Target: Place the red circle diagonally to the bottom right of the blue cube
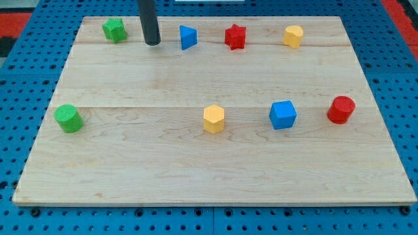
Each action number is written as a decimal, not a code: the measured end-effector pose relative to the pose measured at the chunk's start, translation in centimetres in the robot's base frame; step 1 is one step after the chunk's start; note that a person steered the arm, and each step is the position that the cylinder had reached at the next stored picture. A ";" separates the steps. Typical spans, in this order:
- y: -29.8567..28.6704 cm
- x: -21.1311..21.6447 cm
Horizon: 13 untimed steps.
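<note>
My tip (152,43) rested on the board in the upper left of the frame, between the green star-shaped block (114,30) to its left and the blue triangular block (188,37) to its right, touching neither. There was no claw on the rod, so nothing was grasped or released.

The red circle (341,109) stood at the right of the frame, about mid-height, just to the right of the blue cube (283,115) and nearly level with it, with a narrow gap between them. Further left on that same row sat a yellow hexagonal block (213,119), and far off at the left edge a green cylinder (68,118).

Along the top row, right of the blue triangular block, were a red star-shaped block (235,36) and a yellow block (293,36) whose exact shape was hard to make out. All 8 blocks stood apart from each other, and my tip was well apart from both the red circle and the blue cube.

The surface was a pale wooden board (196,176) of joined planks, lying on a blue perforated base (19,78).
</note>
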<state>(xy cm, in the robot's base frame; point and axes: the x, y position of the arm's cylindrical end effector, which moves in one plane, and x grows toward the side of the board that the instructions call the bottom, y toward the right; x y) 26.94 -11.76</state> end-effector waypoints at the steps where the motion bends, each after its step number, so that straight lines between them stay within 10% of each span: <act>1: -0.5 0.0; 6: -0.7 5.7; 7: 8.0 12.1; 11: 13.1 11.5; 13: 25.3 11.3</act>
<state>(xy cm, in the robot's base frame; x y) 38.27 13.59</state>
